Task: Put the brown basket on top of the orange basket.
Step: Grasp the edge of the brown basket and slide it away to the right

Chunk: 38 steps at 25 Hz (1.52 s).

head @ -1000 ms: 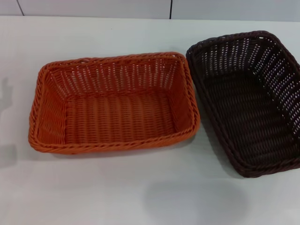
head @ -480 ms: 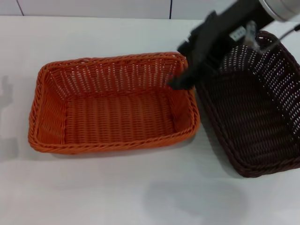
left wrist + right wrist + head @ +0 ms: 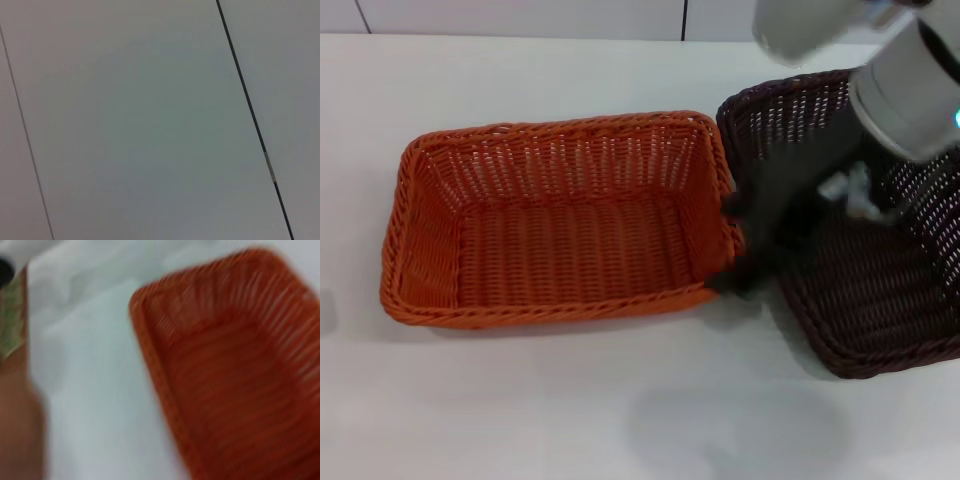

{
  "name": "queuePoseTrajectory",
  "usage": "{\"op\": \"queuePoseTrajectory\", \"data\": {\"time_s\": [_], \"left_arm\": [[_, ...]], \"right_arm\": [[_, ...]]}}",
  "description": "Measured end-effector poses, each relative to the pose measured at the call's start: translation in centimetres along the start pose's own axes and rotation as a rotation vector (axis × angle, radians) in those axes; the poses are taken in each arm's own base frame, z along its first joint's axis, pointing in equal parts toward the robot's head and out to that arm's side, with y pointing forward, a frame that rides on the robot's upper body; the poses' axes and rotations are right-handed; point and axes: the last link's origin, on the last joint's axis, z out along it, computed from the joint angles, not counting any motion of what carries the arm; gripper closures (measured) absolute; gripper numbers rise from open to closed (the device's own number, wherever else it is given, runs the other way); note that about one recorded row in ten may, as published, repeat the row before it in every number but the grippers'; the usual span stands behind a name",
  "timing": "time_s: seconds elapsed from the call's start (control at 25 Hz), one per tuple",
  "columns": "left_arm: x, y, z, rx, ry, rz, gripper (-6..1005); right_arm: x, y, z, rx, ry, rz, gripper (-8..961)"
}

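Right gripper (image 3: 745,270) hangs low over the middle of the brown basket's left rim, close to the gap between the 2 baskets; whether its fingers are spread or closed cannot be told. That basket sits on the table at the right, its left rim just beside the orange basket (image 3: 560,225), not yet lifted. Woven and open-sided, it looks light and fairly stiff with some flex, so the braided rim or the wall just under it seems the surest hold; a corner grip may let it tilt. Underneath is a plain white table (image 3: 570,410). The left arm is out of sight.
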Motion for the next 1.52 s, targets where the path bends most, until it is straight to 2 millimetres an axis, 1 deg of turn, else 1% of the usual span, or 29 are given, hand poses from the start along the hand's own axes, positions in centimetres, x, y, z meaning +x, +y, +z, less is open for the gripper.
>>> {"op": "queuePoseTrajectory", "data": {"time_s": [0.08,0.2,0.28,0.32,0.36,0.48,0.52,0.56,0.6,0.64,0.68,0.72,0.76,0.8,0.84,0.88,0.92,0.96,1.04,1.08,1.12,1.32,1.4,1.48,1.52], "left_arm": [[-0.1,0.0,0.0,-0.002,-0.006,0.002,333],[-0.2,0.1,0.1,-0.004,-0.010,0.002,333],[-0.2,0.1,0.1,-0.005,-0.011,0.003,333],[-0.3,0.0,0.0,-0.006,-0.016,0.006,333],[-0.3,0.0,0.0,-0.006,-0.016,0.006,333],[-0.4,0.1,0.1,-0.011,-0.020,0.009,333],[-0.4,0.3,0.3,-0.019,-0.024,0.009,333],[-0.4,0.3,0.3,-0.022,-0.027,0.008,333],[-0.4,0.3,0.3,-0.022,-0.027,0.008,333],[-0.3,0.4,0.5,-0.026,-0.028,0.008,333],[-0.3,0.6,0.6,-0.031,-0.028,0.008,333],[-0.3,0.8,0.7,-0.039,-0.032,0.008,333],[-0.3,0.8,0.7,-0.039,-0.032,0.008,333],[-0.3,0.9,0.7,-0.044,-0.036,0.008,333],[-0.4,1.0,0.8,-0.048,-0.041,0.009,333],[-0.4,1.1,0.8,-0.051,-0.047,0.009,333],[-0.6,1.1,0.9,-0.055,-0.056,0.013,333],[-0.6,1.1,0.9,-0.055,-0.056,0.013,334],[-0.7,1.1,1.0,-0.060,-0.063,0.020,334],[-0.7,1.2,1.1,-0.062,-0.066,0.022,334],[-0.9,1.2,1.2,-0.063,-0.076,0.025,334],[-0.9,1.5,1.7,-0.071,-0.092,0.026,334],[-0.9,1.5,1.8,-0.073,-0.095,0.026,334],[-0.9,1.6,2.0,-0.077,-0.097,0.025,334],[-0.9,1.7,2.1,-0.079,-0.098,0.026,334]], "right_arm": [[-1.2,-1.0,-1.0,0.098,-0.109,0.066,131],[-2.5,-3.4,-2.8,0.298,-0.267,0.147,131],[-3.3,-4.4,-3.3,0.413,-0.366,0.107,131],[-4.3,-4.8,-2.9,0.516,-0.462,0.010,131],[-4.3,-4.8,-2.9,0.516,-0.462,0.010,131],[-5.3,-4.5,-0.3,0.662,-0.623,-0.145,131],[-6.0,-3.8,2.1,0.741,-0.730,-0.220,131],[-6.5,-3.4,3.1,0.783,-0.793,-0.249,131],[-6.5,-3.4,3.1,0.783,-0.793,-0.249,131],[-6.7,-3.1,4.1,0.824,-0.848,-0.273,131],[-6.9,-3.0,4.7,0.865,-0.904,-0.291,131],[-7.2,-3.0,5.0,0.938,-1.024,-0.299,131],[-7.5,-3.1,4.4,0.954,-1.094,-0.275,131],[-7.5,-3.1,4.4,0.954,-1.094,-0.275,131],[-7.7,-3.2,3.7,0.965,-1.161,-0.251,131],[-8.0,-3.5,2.6,0.952,-1.237,-0.198,131],[-8.3,-4.5,-0.1,0.913,-1.365,-0.090,131],[-8.3,-4.5,-0.1,0.913,-1.365,-0.090,131],[-8.4,-5.7,-1.9,0.853,-1.408,0.000,131],[-8.3,-6.2,-2.1,0.819,-1.392,0.030,131],[-8.5,-6.6,-2.0,0.774,-1.358,0.052,131],[-9.0,-6.3,-1.2,0.733,-1.274,0.042,131],[-9.2,-6.2,-1.1,0.727,-1.266,0.036,131],[-9.7,-6.0,-0.8,0.713,-1.232,0.023,131],[-10.2,-6.2,-0.4,0.694,-1.170,0.019,131]]}}
